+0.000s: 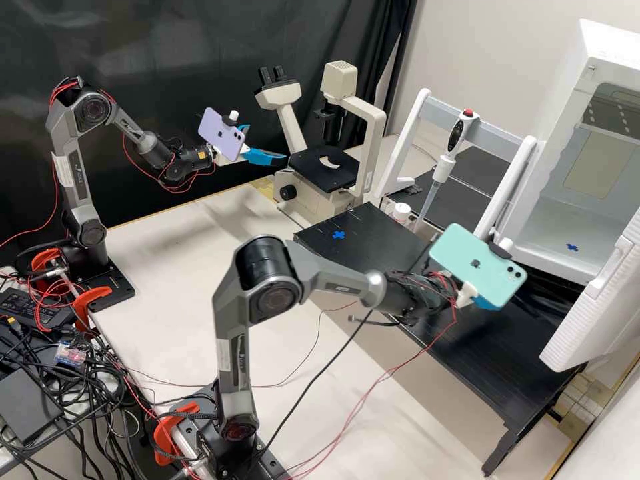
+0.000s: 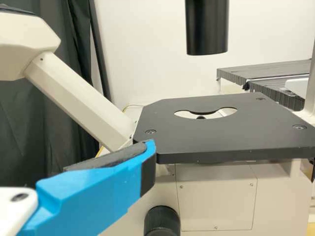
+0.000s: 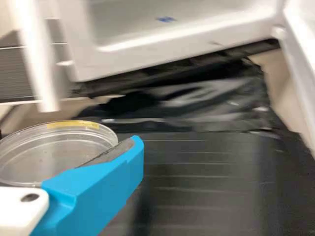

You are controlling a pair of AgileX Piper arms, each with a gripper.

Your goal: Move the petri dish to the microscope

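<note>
My left gripper (image 1: 268, 143) hangs open with its fingers apart, just left of the microscope (image 1: 353, 133) stage. In the left wrist view, a blue finger of the left gripper (image 2: 110, 179) stands by a corner of the black stage (image 2: 221, 140), which has a round cut-out. My right gripper (image 1: 489, 303) is over the black platform, partly behind its green phone. In the right wrist view, the clear petri dish (image 3: 56, 155), with a yellow mark on its rim, lies against the dark pad of my right gripper (image 3: 101, 184), shut on it.
A black platform (image 1: 373, 257) with a blue cross runs between the microscope and the white open-doored chamber (image 1: 567, 220). A pipette (image 1: 437, 180) hangs on a white frame (image 1: 413, 137) behind it. Loose cables trail over the pale bench (image 1: 167, 267).
</note>
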